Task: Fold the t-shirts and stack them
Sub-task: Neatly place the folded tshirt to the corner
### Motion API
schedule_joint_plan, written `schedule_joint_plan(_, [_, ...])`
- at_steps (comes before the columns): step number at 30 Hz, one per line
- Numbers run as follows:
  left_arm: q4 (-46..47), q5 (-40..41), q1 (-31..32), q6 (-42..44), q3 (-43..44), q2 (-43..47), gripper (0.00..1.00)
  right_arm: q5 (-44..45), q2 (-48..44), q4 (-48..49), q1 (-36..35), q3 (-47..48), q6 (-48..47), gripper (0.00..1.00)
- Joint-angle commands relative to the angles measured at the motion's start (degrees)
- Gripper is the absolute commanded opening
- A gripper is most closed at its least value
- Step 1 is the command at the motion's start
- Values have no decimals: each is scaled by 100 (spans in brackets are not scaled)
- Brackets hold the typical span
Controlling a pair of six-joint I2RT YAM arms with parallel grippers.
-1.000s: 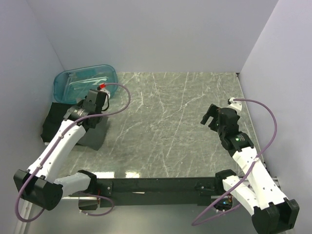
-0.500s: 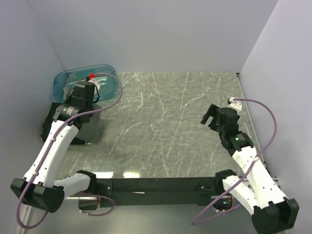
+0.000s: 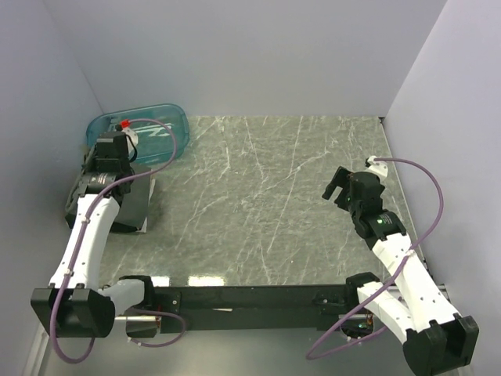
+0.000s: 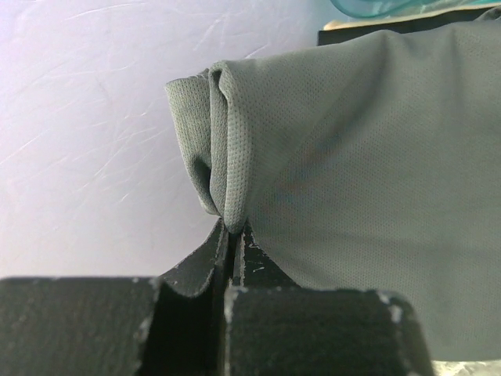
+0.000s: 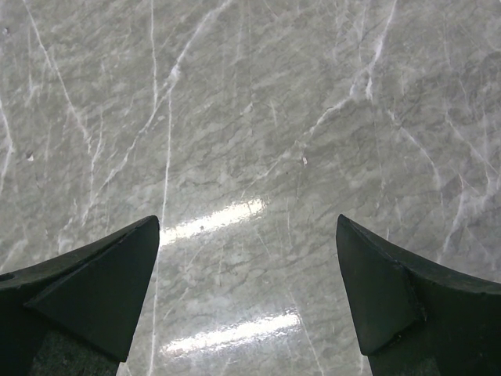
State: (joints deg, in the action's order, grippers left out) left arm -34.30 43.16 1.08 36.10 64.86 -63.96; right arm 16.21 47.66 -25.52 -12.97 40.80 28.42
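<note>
Left end effector farther left, tight on t-shirt; right end effector wide open

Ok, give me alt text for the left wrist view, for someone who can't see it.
The left tool is shut on a bunched fold of a grey t-shirt that fills the right of the frame. A pale veined surface lies behind on the left, and a sliver of teal tub shows at the top edge.
</note>
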Motion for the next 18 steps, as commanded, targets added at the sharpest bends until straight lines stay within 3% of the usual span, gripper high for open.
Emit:
schedule_joint_plan(1, [495, -483, -301, 345, -52, -116, 1, -56, 68, 197, 49, 16, -74, 100])
schedule_joint_plan(6, [854, -756, -590, 530, -246, -370, 1, -328, -99, 337, 67, -72, -126, 100])
schedule_joint_plan(14, [1751, -537, -917, 943, -439, -889, 1, -311, -99, 328, 67, -72, -118, 100])
schedule_joint_plan(18, [1778, -800, -1110, 741, -272, -1012, 1, -241, -152, 337, 84, -89, -109, 100])
